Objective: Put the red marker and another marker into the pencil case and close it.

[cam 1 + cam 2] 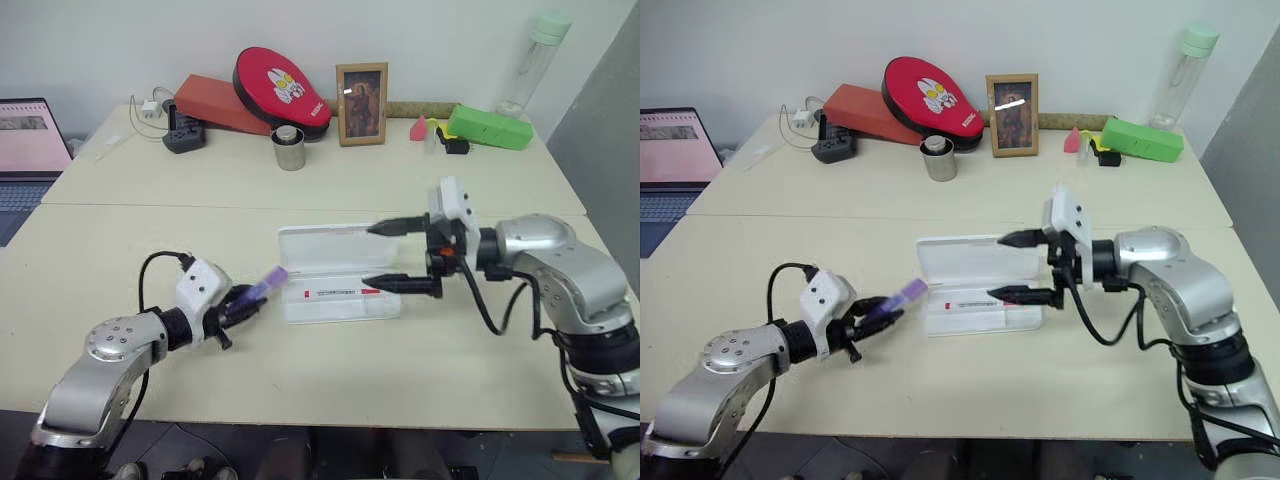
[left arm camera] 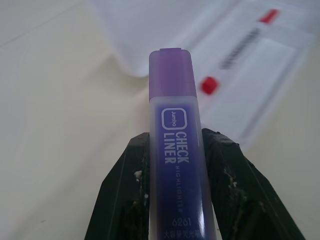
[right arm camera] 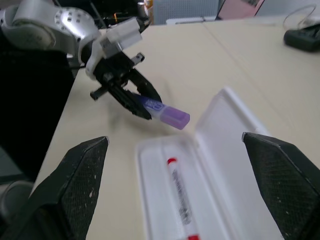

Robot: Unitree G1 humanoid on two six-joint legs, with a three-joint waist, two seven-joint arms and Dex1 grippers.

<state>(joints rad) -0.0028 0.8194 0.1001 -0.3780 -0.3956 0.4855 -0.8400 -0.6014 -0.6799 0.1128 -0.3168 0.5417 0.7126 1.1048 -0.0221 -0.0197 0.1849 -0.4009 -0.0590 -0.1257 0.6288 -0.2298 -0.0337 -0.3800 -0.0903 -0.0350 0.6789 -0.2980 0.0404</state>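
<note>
Counter (image 1: 150,215): pale, two tops butted together, seam running across behind the pencil case.

Pencil case (image 1: 338,270): translucent white plastic, lying open near the middle of the front top, lid laid back flat toward the far side, tray toward the robot.

Red marker (image 1: 340,293): thin, white barrel with small print, red at the ends. Lies lengthwise inside the tray of the pencil case.

Purple marker (image 1: 262,285): short, stubby, light purple with white lettering on the barrel. Clamped between the two black fingers (image 2: 130,185) of the left tool (image 1: 240,302), cap end sticking out toward the pencil case. Held clear of the counter, just beside the left end of the case, not inside it.

Left tool: closed on the purple marker, pointing right and slightly down toward the case.

Right tool (image 1: 400,255): open wide, holding nothing. Its fingers (image 1: 398,227) point left; one sits over the lid, the other over the right end of the tray, near the red marker's tip. Whether either finger touches the case cannot be told.

Back of the counter, left to right:
- laptop (image 1: 25,150), screen lit, at the left edge
- black game controller (image 1: 185,135) with a white plug and cable
- flat red box (image 1: 225,105) with a red oval pad (image 1: 280,85) leaning on it
- small metal cup (image 1: 289,148)
- framed picture (image 1: 361,104), upright
- green box (image 1: 490,127)
- clear bottle (image 1: 533,62) with a pale green cap
</note>
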